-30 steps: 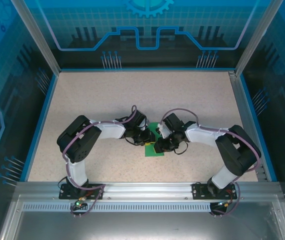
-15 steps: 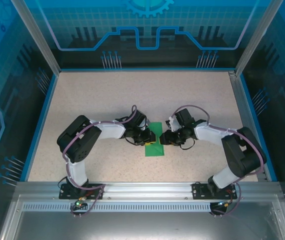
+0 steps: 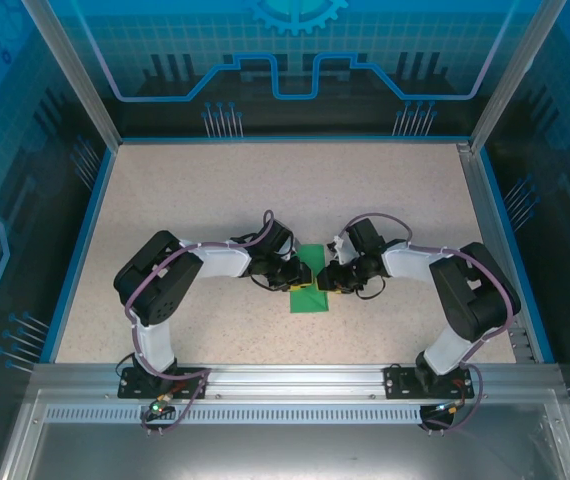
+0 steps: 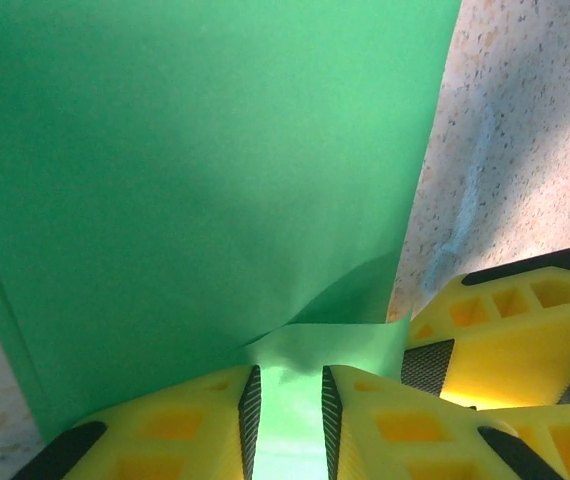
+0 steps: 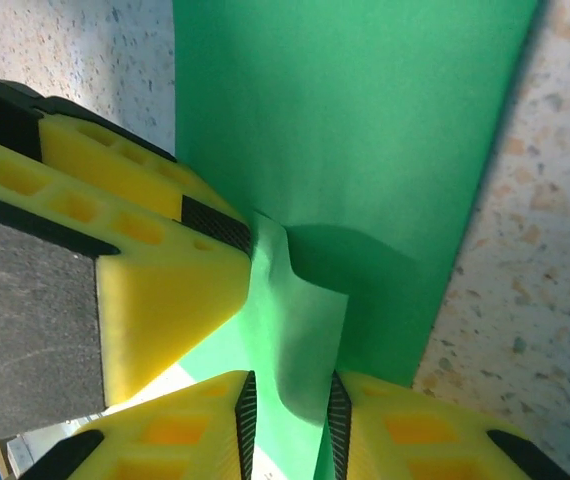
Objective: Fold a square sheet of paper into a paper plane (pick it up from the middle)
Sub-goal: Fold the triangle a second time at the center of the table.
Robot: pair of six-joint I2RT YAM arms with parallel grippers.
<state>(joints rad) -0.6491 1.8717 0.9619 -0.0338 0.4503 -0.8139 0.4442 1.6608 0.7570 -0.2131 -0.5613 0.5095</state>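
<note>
Paper [image 3: 311, 300] lies flat on desk [image 3: 265, 190] about mid-way btwn the two arm bases, long side running away from them. It looks narrower than a square, so prob. one fold is already in (a guess). L fingers [image 3: 300, 280] & R fingers [image 3: 331, 283] meet nose to nose over its middle, which fits the "pick up from the middle" instruction. In L wrist view, L fingers [image 4: 175, 430] are part open around a small raised tab of paper [image 4: 205, 170], w/ one R finger [image 4: 510, 330] just beside. In R wrist view, R fingers [image 5: 415, 430] are part open around the same pinched-up ridge of paper [image 5: 365, 120], w/ an L finger [image 5: 145, 290] touching it from the other side. Rest of sheet is down on desk; only the ridge is up. Likely reason: thin paper can't be grabbed flat, so a bump is pinched up first. Lift not yet begun, and most folds are left to do.
</note>
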